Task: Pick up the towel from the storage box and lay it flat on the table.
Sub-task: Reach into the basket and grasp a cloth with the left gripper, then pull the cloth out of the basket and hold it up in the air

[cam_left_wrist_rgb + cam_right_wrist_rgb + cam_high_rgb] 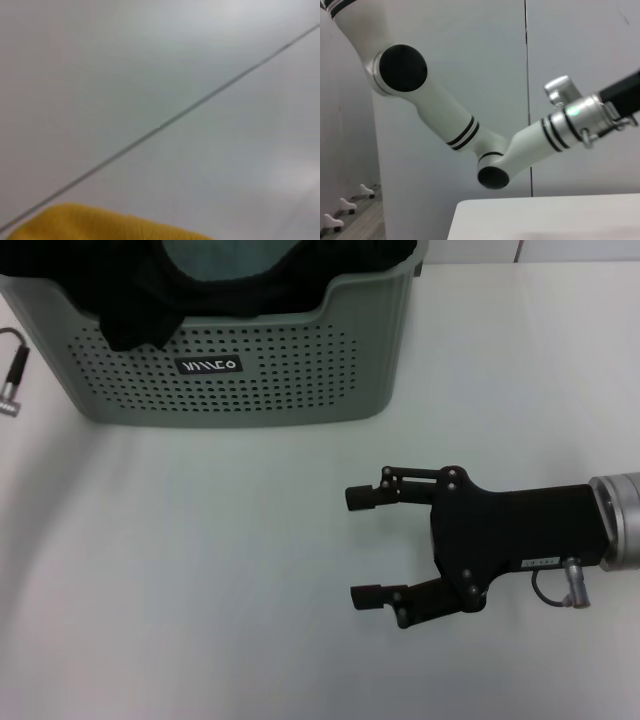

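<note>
The storage box, a sage-green perforated basket, stands at the back left of the white table. It holds a black cloth draped over its rim and a paler teal cloth. The towel shows only as a yellow fleecy patch close to the left wrist camera, against a plain wall. My right gripper is open and empty, low over the table in front of the box's right end. My left arm's white links, wrist and black gripper base show, in the right wrist view.
A metal cable connector of the left arm hangs at the far left beside the box. The table's edge shows in the right wrist view, with a wall and floor beyond it.
</note>
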Motion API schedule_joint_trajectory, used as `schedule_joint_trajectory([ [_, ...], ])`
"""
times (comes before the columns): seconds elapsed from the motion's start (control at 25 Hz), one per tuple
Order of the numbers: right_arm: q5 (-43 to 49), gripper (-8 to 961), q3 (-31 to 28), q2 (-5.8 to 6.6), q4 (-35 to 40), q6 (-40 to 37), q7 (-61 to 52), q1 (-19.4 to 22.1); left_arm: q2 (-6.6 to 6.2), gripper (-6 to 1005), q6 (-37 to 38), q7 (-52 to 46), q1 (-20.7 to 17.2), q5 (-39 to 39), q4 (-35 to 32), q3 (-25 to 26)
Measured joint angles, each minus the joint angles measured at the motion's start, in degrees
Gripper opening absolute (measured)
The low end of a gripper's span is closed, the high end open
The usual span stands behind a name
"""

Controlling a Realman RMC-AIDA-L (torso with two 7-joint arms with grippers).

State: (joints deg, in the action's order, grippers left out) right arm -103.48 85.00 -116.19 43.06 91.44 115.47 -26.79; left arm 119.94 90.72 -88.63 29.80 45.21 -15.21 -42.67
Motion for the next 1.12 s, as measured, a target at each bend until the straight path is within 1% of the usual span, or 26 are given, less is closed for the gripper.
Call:
schedule_joint_trajectory([
  [0.08,-1.41,870,0.16,0.0,-1.19,0.01,1.68,0.0,-0.12,37,6.33,-0.14,-0.59,-0.05,-0.15,-0.15],
  [0.24,-4.45,871,0.39,0.0,-3.31,-0.13,4.16,-0.02,-0.24,39,22.38,-0.19,-1.74,-0.12,-1.7,-0.21],
  [0.32,-6.54,871,0.38,-0.01,-5.21,-0.25,6.34,-0.02,0.0,41,25.61,-1.03,-2.3,-0.57,-3.2,-0.72],
  [0.36,-8.38,871,0.4,0.0,-6.6,-0.26,8.1,-0.02,0.12,41,26.21,-1.54,-2.53,-0.85,-3.73,-1.07],
  [0.44,-10.41,871,0.43,0.0,-7.75,-0.32,9.66,-0.07,0.33,43,26.2,-4.31,-2.96,-4.34,-4.57,-4.24],
  [0.56,-13.33,871,1.27,0.0,-8.03,-0.77,10.98,-0.1,0.29,44,26.19,-7.39,-3.35,-12.06,-6.2,-11.64],
  [0.6,-14.65,871,2.08,0.0,-8.03,-0.87,11.62,-0.11,0.23,45,26.18,-8.47,-3.64,-16.19,-7.68,-15.6],
  [0.68,-16.55,871,3.8,0.0,-7.6,-0.77,12.43,-0.19,0.23,46,26.16,-9.71,-4.15,-20.49,-9.36,-20.21],
  [0.72,-17.22,870,4.52,-0.01,-7.27,-0.47,12.65,-0.25,0.24,47,26.13,-10.42,-4.72,-23.0,-10.43,-23.34],
  [0.8,-17.96,870,5.08,0.0,-6.11,0.36,12.7,-0.41,0.22,48,26.09,-11.43,-6.34,-27.93,-12.76,-28.57],
  [0.88,-18.56,870,5.18,0.0,-5.11,0.76,12.68,-0.42,0.2,49,26.08,-11.41,-8.31,-31.25,-15.26,-31.5],
  [1.0,-19.27,870,5.34,0.0,-3.8,0.92,12.74,-0.56,0.4,51,26.06,-9.73,-12.31,-35.4,-20.7,-34.42],
  [1.04,-19.39,870,5.36,0.0,-3.26,0.93,12.75,-0.68,0.42,52,26.04,-7.41,-13.88,-36.63,-22.52,-36.13],
  [1.12,-19.94,871,5.5,0.0,-2.4,0.93,12.81,-0.71,0.35,53,25.95,-2.37,-15.38,-37.93,-23.57,-38.59],
])
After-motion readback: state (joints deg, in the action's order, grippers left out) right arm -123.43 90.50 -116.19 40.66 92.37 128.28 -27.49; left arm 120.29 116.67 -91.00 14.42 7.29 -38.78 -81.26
